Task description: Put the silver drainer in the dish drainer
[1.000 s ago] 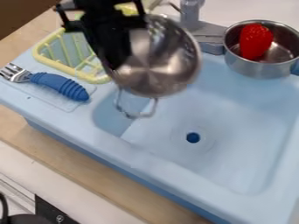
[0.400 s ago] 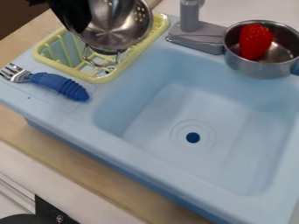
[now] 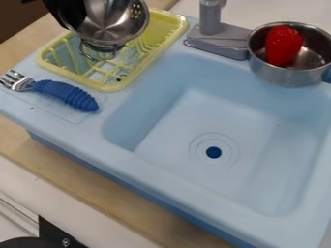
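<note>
The black gripper [image 3: 69, 14] is at the upper left of the camera view, at the left side of the silver drainer [image 3: 115, 24], shut on its rim. The drainer is tilted, with its shiny inside and a band of holes facing the camera. Its wire loop foot hangs below, over the left and middle part of the yellow dish drainer [image 3: 119, 86]. Whether the loop touches the rack cannot be told.
The blue sink basin [image 3: 174, 126] lies right of the rack, with a grey faucet [image 3: 217, 38] behind it. A metal pot [image 3: 284, 75] holding a red strawberry [image 3: 282, 46] stands upper right. A blue-handled fork [image 3: 61, 94] lies left.
The gripper and the drainer have moved up and left, from above the sink's left corner to over the yellow dish drainer. Between the last two frames the shift was small.
</note>
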